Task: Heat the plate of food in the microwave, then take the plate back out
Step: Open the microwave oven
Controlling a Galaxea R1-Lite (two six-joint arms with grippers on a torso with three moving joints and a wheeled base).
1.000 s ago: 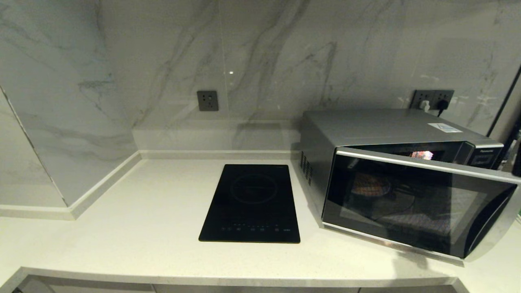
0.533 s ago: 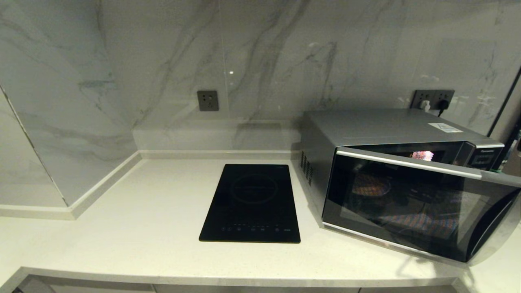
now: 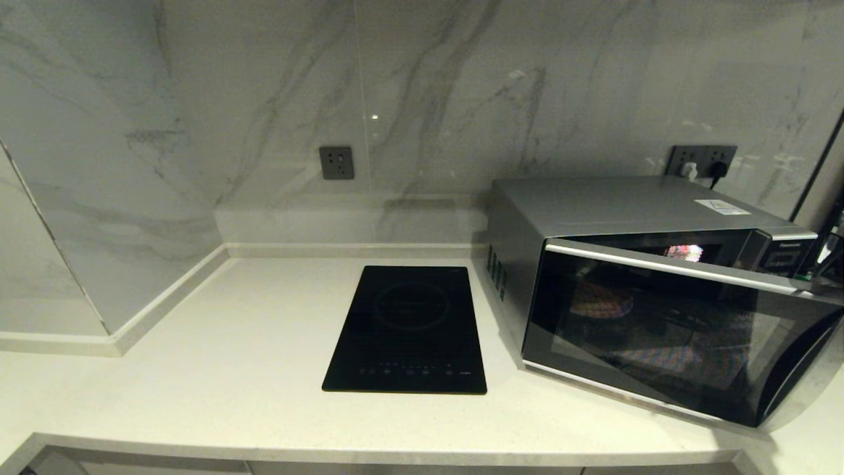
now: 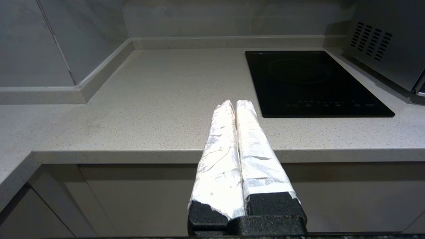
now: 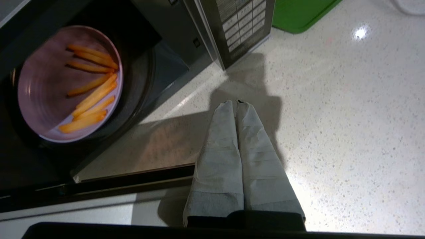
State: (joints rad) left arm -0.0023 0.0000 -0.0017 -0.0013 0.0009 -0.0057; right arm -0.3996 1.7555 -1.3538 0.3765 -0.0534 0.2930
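The silver microwave stands at the right of the counter, its dark glass door swung partly open. Inside, on the turntable, lies the lavender plate with several yellow-orange food sticks; it shows faintly through the door glass. My right gripper is shut and holds nothing. It hangs over the counter in front of the button panel, just past the door's free edge. My left gripper is shut and empty, parked at the counter's front edge.
A flat black induction hob is set into the counter left of the microwave. A green tray lies beyond the microwave's right side. Marble walls close the back and left. Sockets with plugs sit behind the microwave.
The microwave door has swung slightly further open. The left arm has stayed still.
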